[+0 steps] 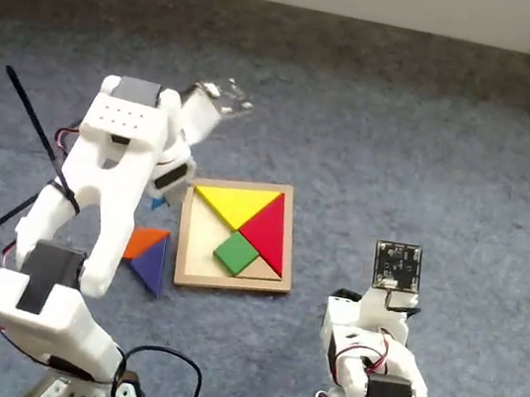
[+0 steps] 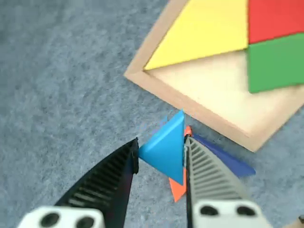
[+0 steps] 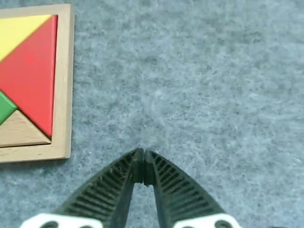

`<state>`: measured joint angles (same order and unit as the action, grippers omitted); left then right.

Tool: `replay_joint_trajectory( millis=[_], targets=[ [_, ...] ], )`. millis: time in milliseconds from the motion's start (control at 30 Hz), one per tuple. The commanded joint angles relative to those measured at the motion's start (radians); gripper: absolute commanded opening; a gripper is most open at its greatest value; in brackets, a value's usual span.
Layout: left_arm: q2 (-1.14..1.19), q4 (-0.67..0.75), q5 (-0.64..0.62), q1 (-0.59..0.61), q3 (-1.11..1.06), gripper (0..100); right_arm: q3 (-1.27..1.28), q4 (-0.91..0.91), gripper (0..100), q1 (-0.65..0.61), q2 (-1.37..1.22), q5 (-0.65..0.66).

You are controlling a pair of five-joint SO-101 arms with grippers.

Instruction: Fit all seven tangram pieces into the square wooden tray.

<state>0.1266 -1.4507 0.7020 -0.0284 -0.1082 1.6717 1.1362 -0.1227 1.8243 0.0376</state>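
A: Item 1, L tool?
B: L tool [image 2: 160, 142]: fingers clamped on lt-blue triangle [image 2: 166, 135], just beside the tray [image 2: 190, 107] rim. The L wrist view gives the grip close up. In the high view the arm covers most of it.

A: Item 2, R tool?
B: R tool [image 3: 142, 159]: fingers together, nothing btwn them, over grey desk [image 3: 199, 71], near the tray's outer edge.

A: Item 3, tray contents?
B: The high view gives the whole tray. Yellow triangle [image 1: 234, 202] along far side, red triangle [image 1: 269, 227] on the side twd the R arm, green square [image 1: 236, 252] touching both. Plain wood triangle in one corner, bare tray floor left at one spot. The R wrist view adds the red pc sitting flush w/ the rim.

A: Item 4, loose pcs?
B: Orange pc [image 1: 144, 240] and dk-blue pc [image 1: 150, 266], touching, on the desk beside the tray on the L arm's side. In the L wrist view both lie under the held triangle.
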Motion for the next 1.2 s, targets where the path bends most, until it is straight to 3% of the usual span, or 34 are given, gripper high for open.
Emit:
replay_joint_trajectory(
  millis=[0,733,867,1000,1167],
  targets=[
    [-0.051,-0.034,0.091,-0.065,0.024,13,0.142,-0.019,1.8,0.010,0.008,-0.003],
    [-0.050,-0.026,0.588,-0.314,-0.085,13,0.142,-0.021,1.8,0.010,0.008,-0.003],
    [-0.050,0.051,0.654,-0.352,-0.157,14,0.142,-0.024,1.8,0.012,0.010,-0.005],
    [-0.050,0.120,0.690,-0.360,-0.182,25,0.142,-0.025,1.8,0.012,0.010,-0.005],
    [-0.048,0.201,0.690,-0.361,-0.183,25,0.142,-0.027,1.8,0.012,0.010,-0.005]
  ],
)
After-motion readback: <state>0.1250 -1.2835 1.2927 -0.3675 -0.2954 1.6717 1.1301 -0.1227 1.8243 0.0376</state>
